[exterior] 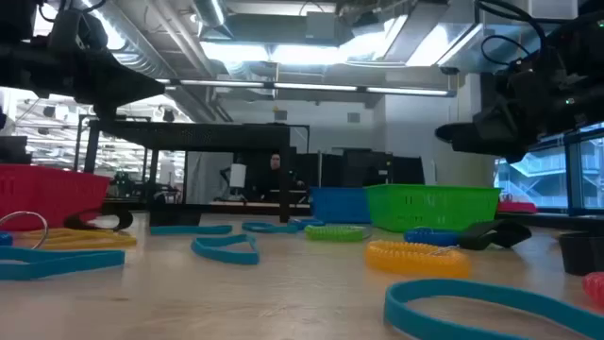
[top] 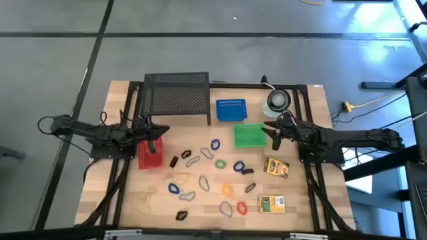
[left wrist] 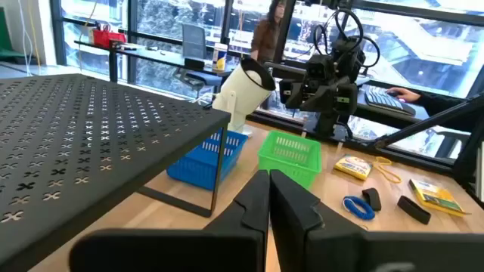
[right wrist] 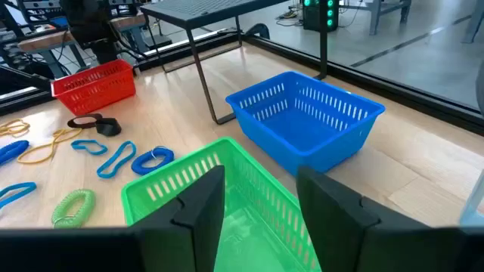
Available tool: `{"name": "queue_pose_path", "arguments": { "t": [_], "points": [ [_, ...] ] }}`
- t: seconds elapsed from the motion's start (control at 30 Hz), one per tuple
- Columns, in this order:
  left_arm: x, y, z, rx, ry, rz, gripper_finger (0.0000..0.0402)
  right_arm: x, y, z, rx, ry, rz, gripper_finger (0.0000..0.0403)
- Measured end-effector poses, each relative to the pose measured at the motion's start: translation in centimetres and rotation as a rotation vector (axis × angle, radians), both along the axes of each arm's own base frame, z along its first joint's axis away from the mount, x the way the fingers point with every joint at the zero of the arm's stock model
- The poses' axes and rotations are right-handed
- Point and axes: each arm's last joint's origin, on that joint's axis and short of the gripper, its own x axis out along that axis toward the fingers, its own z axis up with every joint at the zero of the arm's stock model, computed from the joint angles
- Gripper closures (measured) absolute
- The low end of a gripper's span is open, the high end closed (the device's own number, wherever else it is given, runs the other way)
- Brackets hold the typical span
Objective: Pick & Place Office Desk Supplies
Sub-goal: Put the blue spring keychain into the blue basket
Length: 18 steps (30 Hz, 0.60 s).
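The office supplies lie loose on the wooden table in the high view: a blue loop [top: 215, 144], a green loop [top: 221, 164], an orange loop [top: 227, 190], tan rubber bands [top: 147, 197], black clips [top: 174, 161] and two yellow-green boxes [top: 277, 167] [top: 272, 204]. My left gripper [top: 155, 141] [left wrist: 269, 189] hovers shut over the red basket [top: 150, 157], with nothing visible between its fingers. My right gripper [top: 275, 133] [right wrist: 257, 196] hangs open and empty over the right side of the green basket [top: 248, 136] [right wrist: 174, 189].
A blue basket [top: 231, 110] [right wrist: 302, 121] stands behind the green one. A black mesh shelf [top: 177, 93] [left wrist: 91, 128] fills the far left of the table. A round grey-white disc object [top: 277, 100] sits at the far right. A person sits in the room beyond [left wrist: 268, 34].
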Motion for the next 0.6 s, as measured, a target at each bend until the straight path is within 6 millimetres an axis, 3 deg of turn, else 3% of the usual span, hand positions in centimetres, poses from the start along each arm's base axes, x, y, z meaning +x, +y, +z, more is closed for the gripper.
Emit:
{"name": "queue_pose_path", "arguments": {
  "t": [0.6],
  "points": [
    [0.0, 0.0, 0.0, 0.0, 0.001, 0.0, 0.0398, 0.01, 0.0, 0.04, 0.007, -0.007, -0.001, 0.0237]
  ]
}}
